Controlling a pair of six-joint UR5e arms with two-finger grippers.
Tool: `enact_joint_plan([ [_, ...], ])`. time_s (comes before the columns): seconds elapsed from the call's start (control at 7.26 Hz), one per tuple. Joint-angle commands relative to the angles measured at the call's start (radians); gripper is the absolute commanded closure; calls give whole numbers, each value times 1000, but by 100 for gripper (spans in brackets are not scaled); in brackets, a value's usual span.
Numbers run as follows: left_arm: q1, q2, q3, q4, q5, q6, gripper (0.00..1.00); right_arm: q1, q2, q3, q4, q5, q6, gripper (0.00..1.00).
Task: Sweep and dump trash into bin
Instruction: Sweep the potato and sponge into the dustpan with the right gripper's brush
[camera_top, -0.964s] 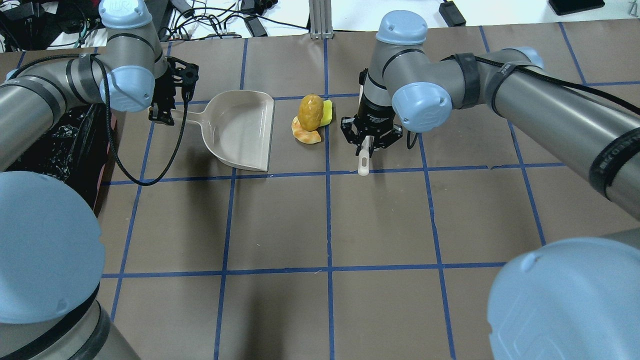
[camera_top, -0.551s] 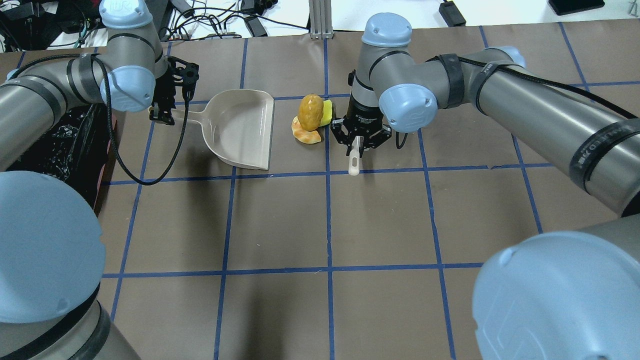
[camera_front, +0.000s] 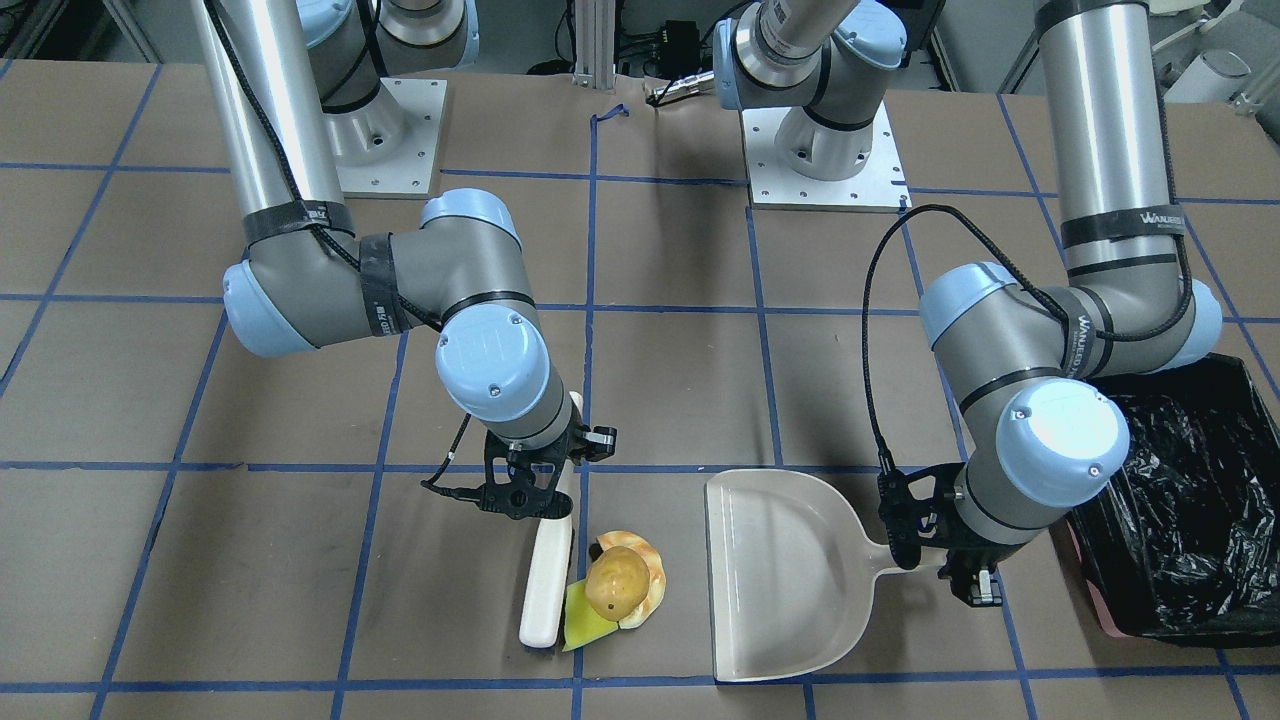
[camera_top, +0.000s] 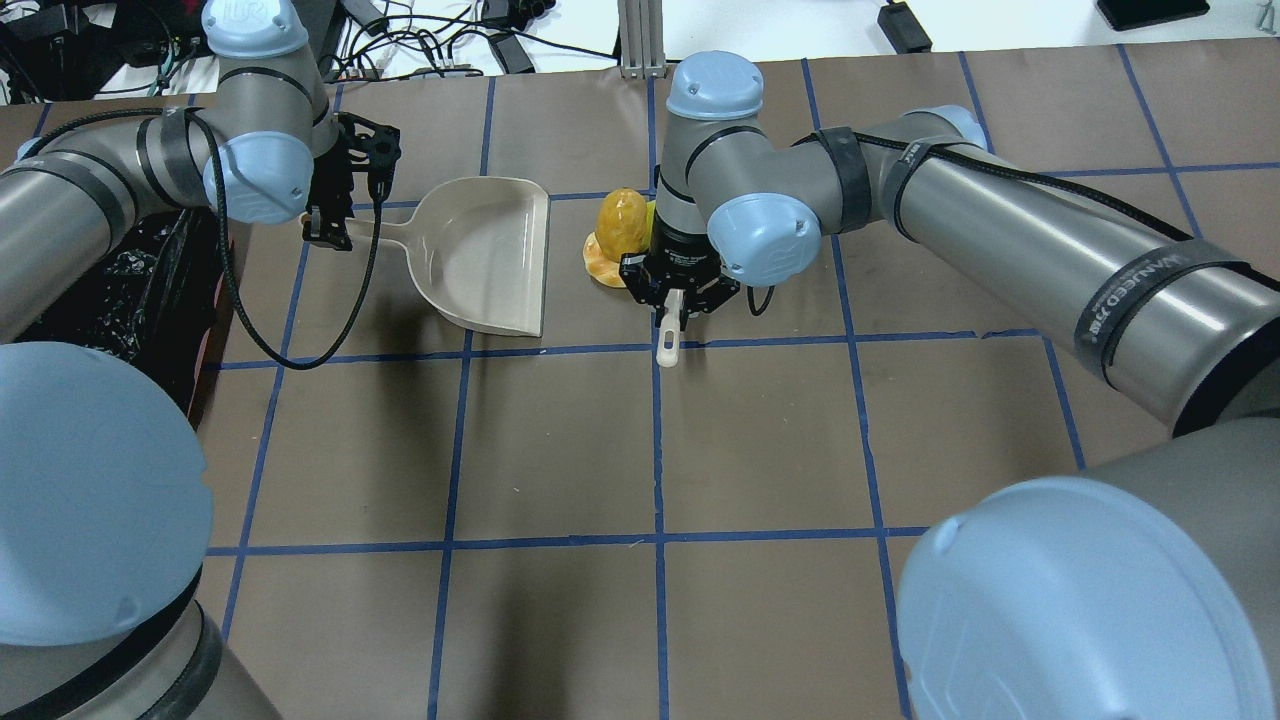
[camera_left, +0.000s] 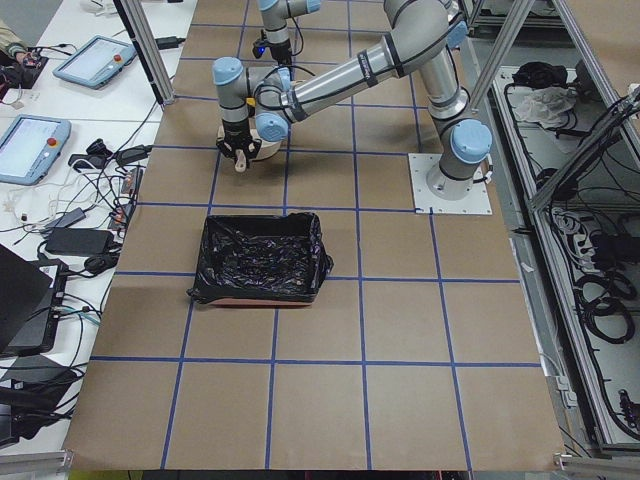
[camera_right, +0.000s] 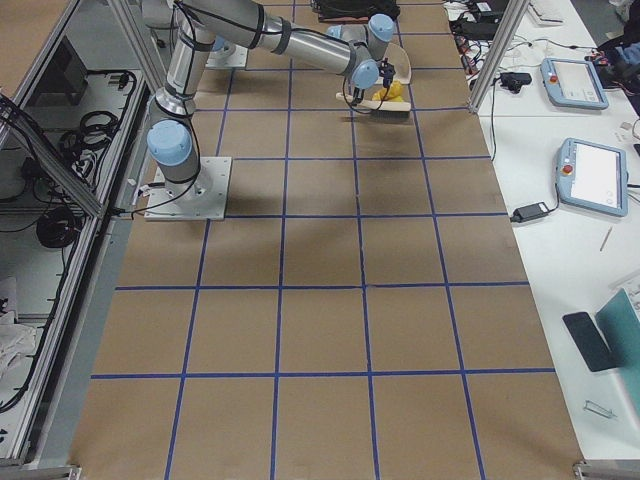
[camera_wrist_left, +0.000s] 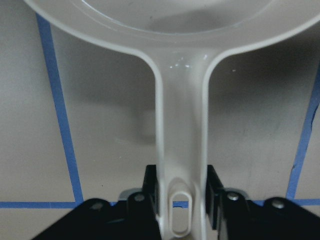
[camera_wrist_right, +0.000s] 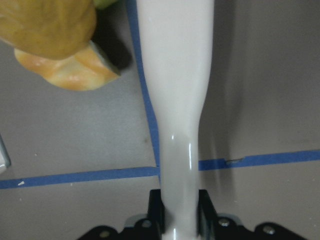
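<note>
My right gripper (camera_front: 527, 492) is clamping the white sweeper (camera_front: 548, 590), which is touching the trash (camera_front: 617, 586) near the open mouth of the dustpan (camera_front: 775, 585). Overhead, that wrist is hiding the yellow piece. My left gripper (camera_wrist_left: 181, 195) is pinching the dustpan by its handle, its arm partly covering the bin (camera_front: 1200, 500).

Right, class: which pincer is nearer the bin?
Left. The left pincer holds the dustpan beside the bin; the right pincer, gripping a white tool, is beyond the dustpan by the trash.

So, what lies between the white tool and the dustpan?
The trash, beside the white tool; bare table separates it from the dustpan. The front-facing view shows it.
</note>
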Motion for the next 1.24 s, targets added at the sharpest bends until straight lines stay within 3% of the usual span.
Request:
enact_joint_plan([
  [0.0,-2,0,-2,0,0,0,77,34,32,-62,1,28,58,100],
  [1.1,-2,0,-2,-2,-3,0,77,146,145,-220,-68,180,319,100],
])
